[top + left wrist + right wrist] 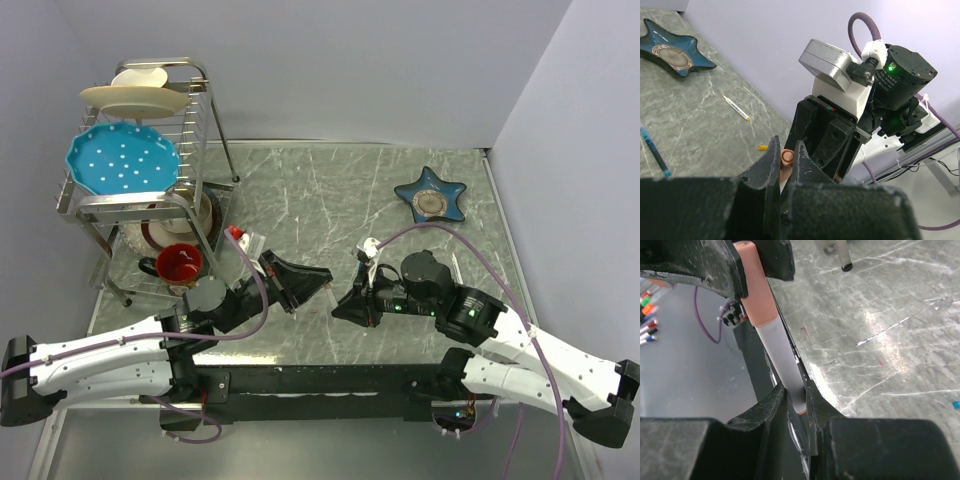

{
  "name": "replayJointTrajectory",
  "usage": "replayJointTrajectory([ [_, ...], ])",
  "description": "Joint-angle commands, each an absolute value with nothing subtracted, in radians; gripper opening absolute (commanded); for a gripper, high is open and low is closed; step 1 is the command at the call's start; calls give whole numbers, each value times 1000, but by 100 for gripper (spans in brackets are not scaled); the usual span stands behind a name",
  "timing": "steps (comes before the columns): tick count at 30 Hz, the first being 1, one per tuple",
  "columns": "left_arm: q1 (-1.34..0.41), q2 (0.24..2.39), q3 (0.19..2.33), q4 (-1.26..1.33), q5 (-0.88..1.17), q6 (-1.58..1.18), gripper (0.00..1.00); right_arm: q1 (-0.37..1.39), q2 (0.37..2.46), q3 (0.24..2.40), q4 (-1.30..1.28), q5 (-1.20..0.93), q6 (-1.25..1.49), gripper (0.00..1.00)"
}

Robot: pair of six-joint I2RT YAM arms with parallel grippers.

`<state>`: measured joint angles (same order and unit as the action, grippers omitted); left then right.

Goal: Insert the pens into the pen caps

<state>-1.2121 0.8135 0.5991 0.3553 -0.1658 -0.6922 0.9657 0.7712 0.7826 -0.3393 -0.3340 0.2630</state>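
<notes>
Left gripper (787, 151) pinching tight on a salmon-pink pen cap (786, 160), much of the cap's length clear of the fingertips. Right gripper (795, 392) facing it, clamped on the lower end of a white-barrelled pen (781, 357), barrel slanting up and straight into that cap between the left fingers (700, 265). Both grippers over the near middle of the grey marbled table (330, 190). Beyond them on the stone, in the left wrist view: a loose yellow cap (762, 147); past it a white pen (736, 107) with a yellow-orange tip; off to one side a blue pen (652, 150). Farther back, a blue star-shaped dish (431, 196). At the far left, a wire dish rack (195, 120) with a blue plate (122, 158) and a red mug (181, 265).
</notes>
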Motion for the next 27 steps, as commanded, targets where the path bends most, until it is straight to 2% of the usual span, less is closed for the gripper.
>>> replayJointTrajectory([
  [1,-1289,905,477,-89,203,-772,1,884,750,983,296,-98,207,0],
  [9,-1287,951,549,-252,137,-719,1,884,796,1091,241,-100,147,0],
  [16,-1278,927,505,-150,117,-752,1,884,790,1026,339,-117,225,0],
  [21,-1276,922,457,62,204,-825,1,882,770,945,402,-132,258,0],
  [27,-1278,907,430,58,195,-850,1,884,752,937,411,-179,227,0],
])
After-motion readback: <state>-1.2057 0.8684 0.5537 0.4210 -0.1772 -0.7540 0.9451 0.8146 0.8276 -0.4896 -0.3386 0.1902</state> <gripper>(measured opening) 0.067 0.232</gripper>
